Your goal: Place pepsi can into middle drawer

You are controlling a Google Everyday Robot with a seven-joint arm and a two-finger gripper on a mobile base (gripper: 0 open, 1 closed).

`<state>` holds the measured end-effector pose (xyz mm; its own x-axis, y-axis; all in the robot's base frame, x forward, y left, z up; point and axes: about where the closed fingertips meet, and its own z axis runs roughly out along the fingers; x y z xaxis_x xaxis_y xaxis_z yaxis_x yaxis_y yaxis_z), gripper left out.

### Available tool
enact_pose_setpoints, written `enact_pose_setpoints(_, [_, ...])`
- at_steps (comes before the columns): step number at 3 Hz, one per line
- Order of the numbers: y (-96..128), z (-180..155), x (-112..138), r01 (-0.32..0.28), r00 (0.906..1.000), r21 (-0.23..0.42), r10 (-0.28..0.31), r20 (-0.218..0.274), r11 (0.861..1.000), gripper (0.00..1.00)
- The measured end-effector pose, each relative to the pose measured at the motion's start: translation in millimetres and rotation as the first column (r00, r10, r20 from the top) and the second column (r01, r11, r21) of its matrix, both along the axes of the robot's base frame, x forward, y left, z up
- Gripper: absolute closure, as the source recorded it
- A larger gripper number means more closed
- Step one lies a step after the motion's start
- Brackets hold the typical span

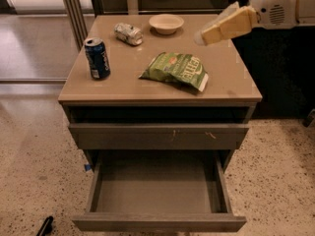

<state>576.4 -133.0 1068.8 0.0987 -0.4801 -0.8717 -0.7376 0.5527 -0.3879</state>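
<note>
Just one cam, up high out front, looking steeply down at the counter [128, 77] and the pulled-out middle drawer [157, 186], pretty close in; pincer [203, 35] shows top right.

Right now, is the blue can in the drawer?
No, the pepsi can stands on the cabinet top, the gripper far to its right.

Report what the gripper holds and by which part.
Nothing. The gripper hangs over the cabinet top, right rear; the pepsi can stands apart near its left edge.
</note>
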Motion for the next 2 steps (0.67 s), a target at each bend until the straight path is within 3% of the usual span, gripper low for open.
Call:
enact_pose_setpoints(1, [34.7,13.4,30.0,-0.068,0.9974,0.048,0.067,0.028,0.997,0.00])
enact_pose_setpoints(2, [41.7,17.6,32.1,-0.080,0.9963,0.052,0.078,0.036,0.995,0.00])
